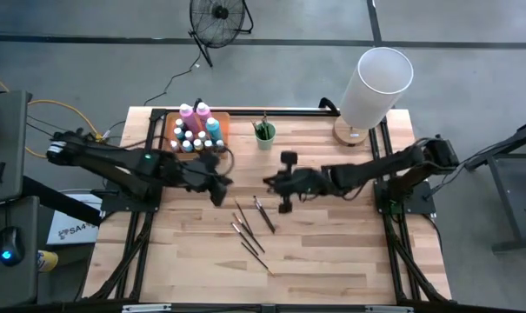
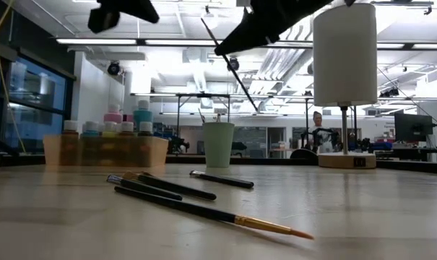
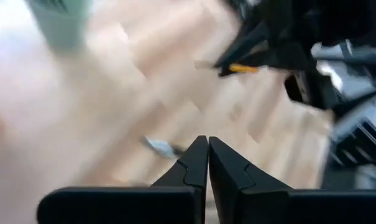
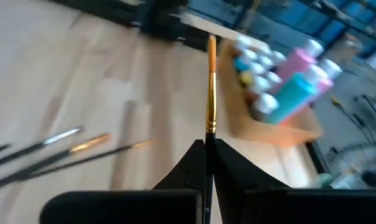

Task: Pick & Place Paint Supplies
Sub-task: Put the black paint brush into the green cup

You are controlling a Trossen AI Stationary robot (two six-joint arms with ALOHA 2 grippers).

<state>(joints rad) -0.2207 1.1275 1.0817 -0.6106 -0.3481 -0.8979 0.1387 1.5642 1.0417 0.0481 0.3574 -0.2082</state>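
We see the pale wooden worktop (image 1: 332,252) bare along its near edge and near corners, with open room below both sets of jaws. Both dark arms reach inward over the middle, well above the surface in the low view. The left gripper (image 1: 219,184) has its jaws together on nothing. The right gripper (image 1: 269,182) faces it, jaws clamped on one thin dark-handled brush with a gold ferrule (image 4: 210,93), held off the worktop with its tip slanting away from the jaws.

Just below and between the two sets of jaws lie the loose dark-handled brushes (image 1: 249,228); we count about five in the high view, though they overlap. Beyond the left jaws, at the far edge, sits the orange tray (image 1: 221,126) holding the small pale-capped paint bottles (image 1: 189,139), roughly eight, plus two taller pink bottles (image 1: 194,113) and one taller blue bottle (image 1: 213,127). Beyond the right jaws stands the green cup (image 1: 264,136) with brushes upright in it, number unclear. Farther off, at the far right corner, is a white cylindrical lamp (image 1: 376,85).
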